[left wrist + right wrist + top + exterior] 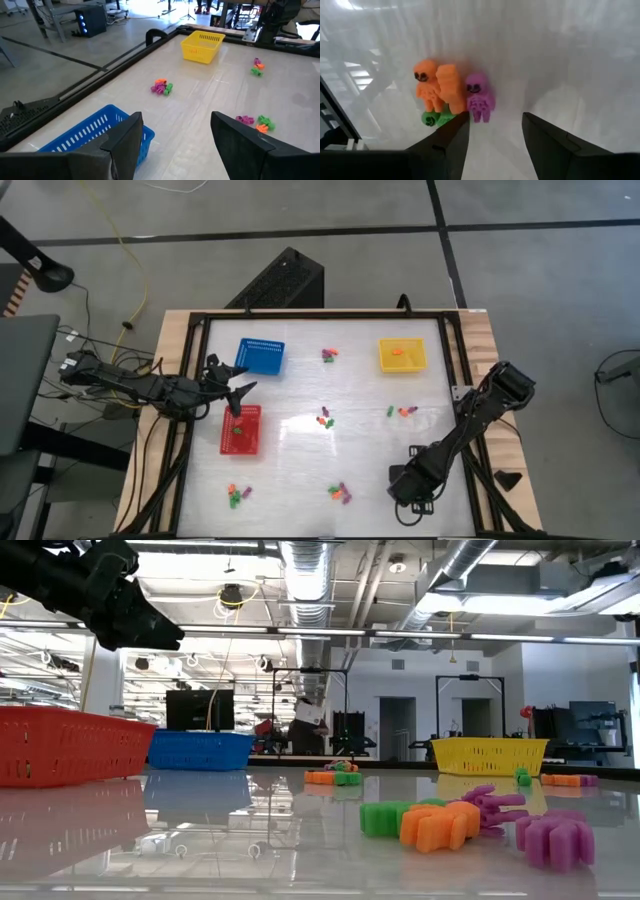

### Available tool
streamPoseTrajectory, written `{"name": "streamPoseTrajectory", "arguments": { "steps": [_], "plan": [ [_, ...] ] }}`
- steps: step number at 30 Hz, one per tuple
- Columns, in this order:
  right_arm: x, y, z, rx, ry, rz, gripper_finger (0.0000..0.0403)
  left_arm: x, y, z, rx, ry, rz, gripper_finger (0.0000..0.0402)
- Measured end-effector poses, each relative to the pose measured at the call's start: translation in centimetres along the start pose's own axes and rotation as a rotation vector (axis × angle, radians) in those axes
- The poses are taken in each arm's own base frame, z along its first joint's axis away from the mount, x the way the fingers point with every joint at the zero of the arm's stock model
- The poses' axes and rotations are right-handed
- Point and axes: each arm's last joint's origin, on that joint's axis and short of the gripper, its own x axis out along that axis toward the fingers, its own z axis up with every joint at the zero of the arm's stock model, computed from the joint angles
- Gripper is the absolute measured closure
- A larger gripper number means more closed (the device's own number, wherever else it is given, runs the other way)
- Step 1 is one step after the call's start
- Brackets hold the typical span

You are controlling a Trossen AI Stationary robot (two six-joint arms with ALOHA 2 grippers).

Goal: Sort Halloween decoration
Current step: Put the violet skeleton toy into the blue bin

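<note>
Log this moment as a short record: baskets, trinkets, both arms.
blue basket: far left of table, looks empty
yellow basket: far right, an orange trinket inside
red basket: left, a green trinket inside
loose trinkets: six small clusters on the table
left tool: open, empty, between the blue and red baskets
right tool: fingers apart, low by a near cluster of orange, green and purple pieces, holding nothing
</note>
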Motion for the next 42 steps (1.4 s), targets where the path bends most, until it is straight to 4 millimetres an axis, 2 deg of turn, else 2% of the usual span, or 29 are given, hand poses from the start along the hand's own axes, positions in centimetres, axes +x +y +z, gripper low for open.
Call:
{"name": "streamPoseTrajectory", "arguments": {
  "steps": [6, 14, 18, 21, 28, 33, 38, 42],
  "plan": [
    [0.5, -0.2, -0.1, -0.019, -0.003, -0.006, 0.0242, 0.0, 0.0, 0.0, 0.001, 0.0, 0.0, 0.0175],
    [0.4, -0.7, 0.5, -0.028, -0.015, -0.006, 0.0344, 0.0, 0.0, 0.0, 0.002, 0.0, 0.001, 0.0175],
    [0.1, -1.0, 1.0, -0.027, 0.007, 0.035, 0.0381, 0.0, 0.0, 0.0, 0.002, 0.0, 0.001, 0.0175],
    [-0.4, -0.9, 1.6, -0.026, 0.01, 0.061, 0.0384, 0.0, 0.0, 0.0, 0.002, 0.0, 0.001, 0.0175],
    [-3.4, -0.3, 3.1, -0.039, -0.025, 0.078, 0.0373, 0.0, 0.0, 0.0, 0.001, -0.001, 0.001, 0.0175],
    [-6.2, 0.0, 4.8, -0.103, -0.141, 0.039, 0.0382, 0.0, 0.0, 0.0, 0.001, -0.001, 0.0, 0.0175],
    [-9.2, 0.0, 6.8, -0.175, -0.32, -0.032, 0.0374, 0.0, 0.0, 0.0, 0.001, -0.001, 0.0, 0.0175],
    [-11.0, -0.3, 8.0, -0.118, -0.428, -0.071, 0.0372, 0.0, 0.0, 0.0, 0.0, -0.001, 0.0, 0.0175]
  ]
}}
